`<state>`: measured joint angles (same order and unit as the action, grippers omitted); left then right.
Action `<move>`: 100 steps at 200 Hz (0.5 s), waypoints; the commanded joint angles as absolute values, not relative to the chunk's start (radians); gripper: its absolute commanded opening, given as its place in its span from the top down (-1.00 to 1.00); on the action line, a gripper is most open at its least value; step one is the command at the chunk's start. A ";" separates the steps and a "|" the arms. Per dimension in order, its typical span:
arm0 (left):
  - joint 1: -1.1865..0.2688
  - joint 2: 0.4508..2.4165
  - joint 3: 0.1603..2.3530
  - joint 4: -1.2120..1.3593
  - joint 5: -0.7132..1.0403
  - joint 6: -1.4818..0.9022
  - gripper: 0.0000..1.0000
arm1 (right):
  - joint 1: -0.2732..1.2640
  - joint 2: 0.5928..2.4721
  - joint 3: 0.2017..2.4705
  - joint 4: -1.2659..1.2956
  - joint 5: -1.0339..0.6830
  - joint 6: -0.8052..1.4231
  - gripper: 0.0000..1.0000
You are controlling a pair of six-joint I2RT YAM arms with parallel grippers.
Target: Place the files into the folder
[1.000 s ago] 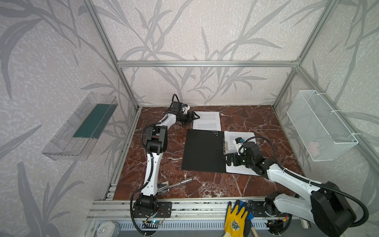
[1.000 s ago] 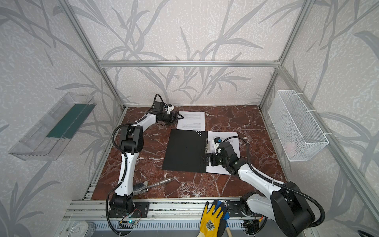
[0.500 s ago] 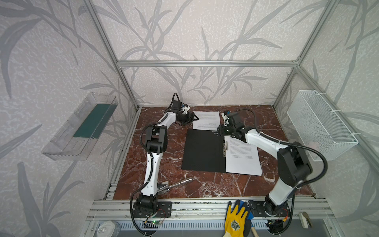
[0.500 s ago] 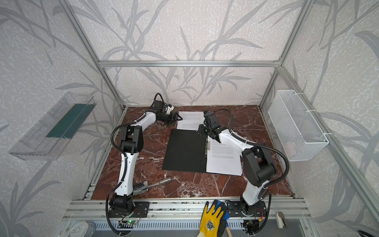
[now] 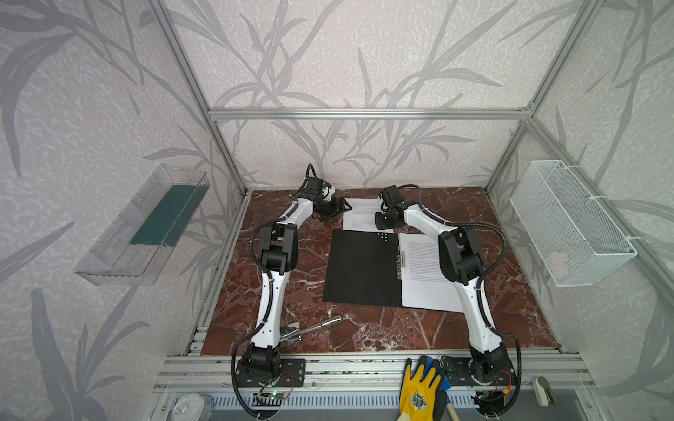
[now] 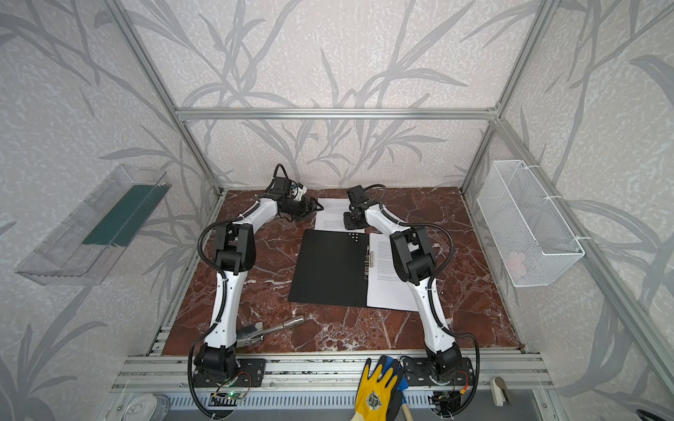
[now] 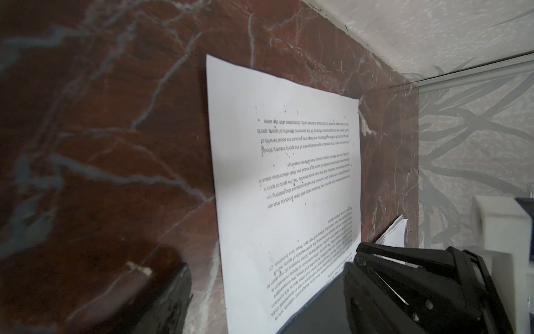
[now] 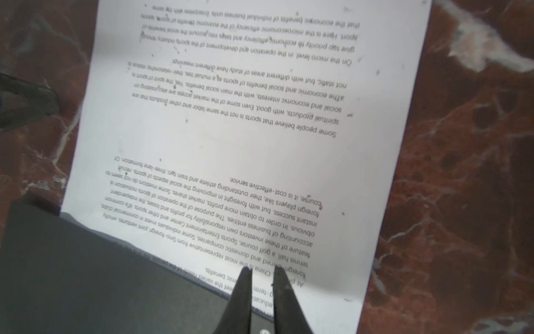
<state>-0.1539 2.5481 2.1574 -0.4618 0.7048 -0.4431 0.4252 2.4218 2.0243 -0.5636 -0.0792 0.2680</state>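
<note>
Now | folder [image 5: 361, 269]: one | files [image 5: 364, 215]: two lots | left hand [image 5: 345, 208] apart | right hand [image 8: 261, 270] together

You see the folder [image 6: 330, 268] lying open, black inside up, files [image 6: 386, 291] on its right half. Beyond its far edge lies another sheet [image 6: 333, 215], right gripper [image 6: 351, 222] above it; left gripper [image 6: 317, 207] beyond the folder's far-left corner.

2 white arms [image 5: 271, 302], black joints [image 5: 279, 249], ribbed black cables [image 5: 504, 248], black bases [image 5: 259, 364].
</note>
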 commanded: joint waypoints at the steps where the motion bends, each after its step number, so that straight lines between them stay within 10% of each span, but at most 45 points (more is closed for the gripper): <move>1: -0.148 2.595 2.224 -0.524 0.676 -0.460 -0.64 | 0.411 2.470 2.117 -0.696 -0.107 0.246 0.67; 100: -0.178 2.689 2.324 -0.610 0.728 -0.483 -0.63 | 0.403 2.637 2.346 -0.808 -0.266 0.261 0.70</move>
<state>-0.1673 2.6701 2.3718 -0.5529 0.7319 -0.4549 0.4023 2.5870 2.3039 -0.7395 -0.2012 0.2573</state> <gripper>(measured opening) 0.818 0.151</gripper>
